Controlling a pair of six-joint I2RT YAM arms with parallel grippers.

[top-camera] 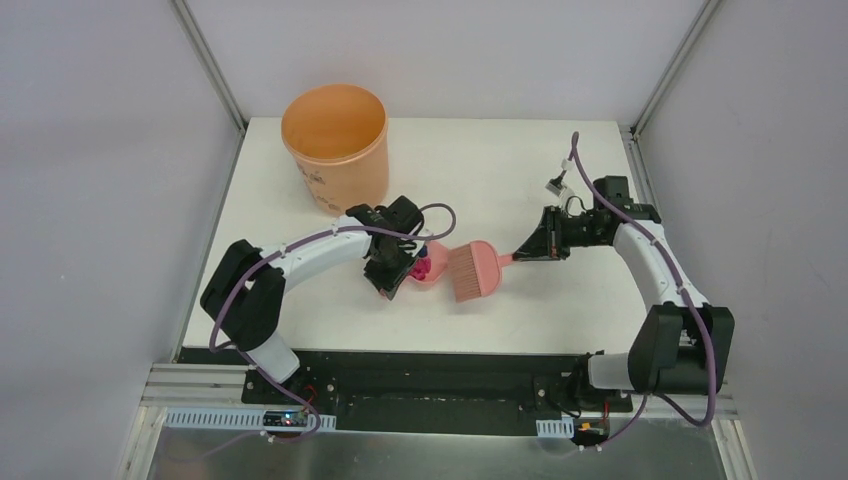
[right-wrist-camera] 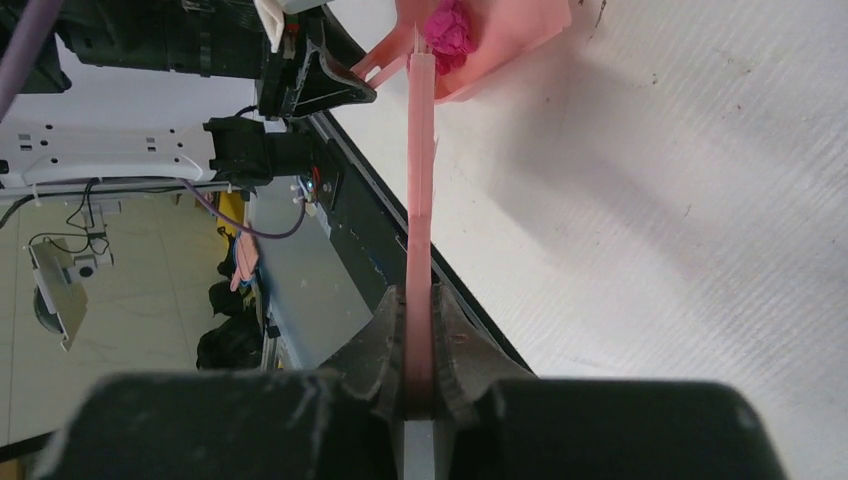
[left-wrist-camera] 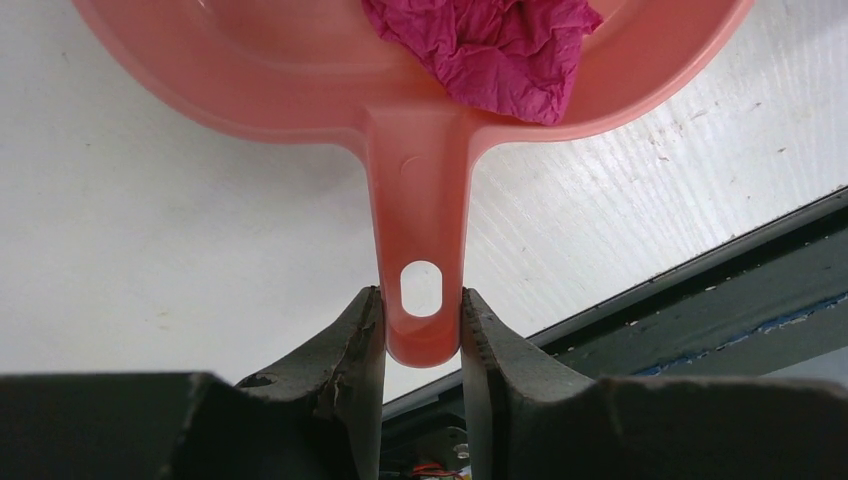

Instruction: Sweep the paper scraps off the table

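Observation:
My left gripper (left-wrist-camera: pixel 422 315) is shut on the handle of the pink dustpan (left-wrist-camera: pixel 300 90). The dustpan (top-camera: pixel 432 268) sits at the table's middle. A magenta paper scrap (left-wrist-camera: pixel 490 50) lies in the pan and also shows in the top view (top-camera: pixel 424 268) and the right wrist view (right-wrist-camera: pixel 448 30). My right gripper (right-wrist-camera: pixel 420 310) is shut on the handle of the pink hand brush (right-wrist-camera: pixel 421 190). The brush head (top-camera: pixel 472 272) stands just right of the dustpan. Other scraps are hidden or too small to make out. The white table (top-camera: pixel 540 160) lies under both.
An orange bucket (top-camera: pixel 336 145) stands at the back left of the table. The black rail (top-camera: pixel 430 365) runs along the front edge. Grey walls close in the left, back and right sides.

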